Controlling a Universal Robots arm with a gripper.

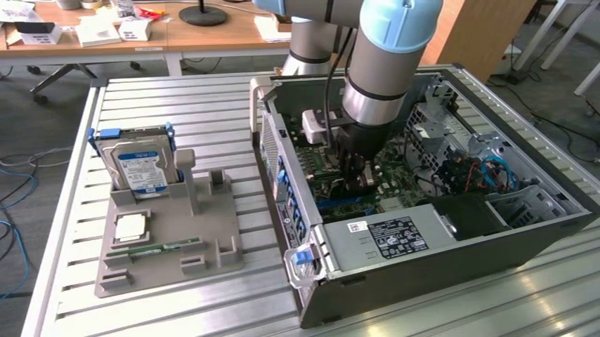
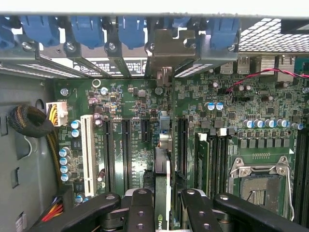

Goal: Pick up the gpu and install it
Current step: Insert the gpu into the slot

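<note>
1. Wrist view: the gripper (image 2: 164, 205) is seen part closed, its black fingers (image 2: 140, 210) clamped on either face of the gpu (image 2: 162, 166).
2. The gpu is held edge-on, upright over the green motherboard (image 2: 130, 96), among the long black slots; whether it is seated cannot be told.
3. A silver bracket (image 2: 169, 48) at its far end is seen among the blue latches (image 2: 87, 29) on the case wall.
4. In the exterior view, the gripper (image 1: 357, 181) is found inside the open computer case (image 1: 450, 274), with the power supply (image 1: 384, 235) at its six o'clock.
5. At nine o'clock from the case, a grey holder (image 1: 168, 239) is laid on the slatted counter (image 1: 187, 98), carrying a hard drive (image 1: 140, 168) and a memory stick (image 1: 154, 247).
</note>
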